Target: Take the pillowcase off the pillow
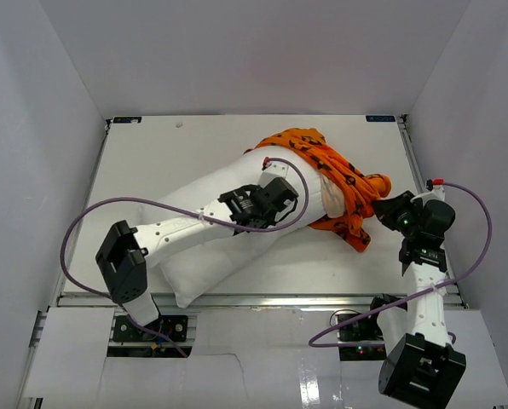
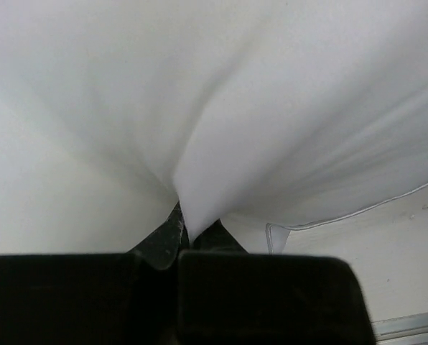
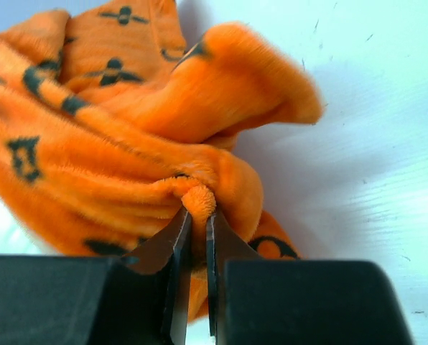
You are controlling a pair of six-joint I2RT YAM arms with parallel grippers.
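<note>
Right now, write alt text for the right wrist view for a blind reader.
The right gripper is shut on a fold of the bunched orange pillowcase, which is printed with black motifs. The white table shows to the right of the cloth.

The white table (image 1: 160,162) lies under the left gripper (image 1: 278,183) and the right gripper (image 1: 383,210). Beyond them, at its far corners, sit two small blue labels (image 1: 126,119) (print unreadable). White walls (image 1: 32,128) stand outside both grippers, and a metal rail (image 1: 262,298) runs along the table's near edge.
</note>
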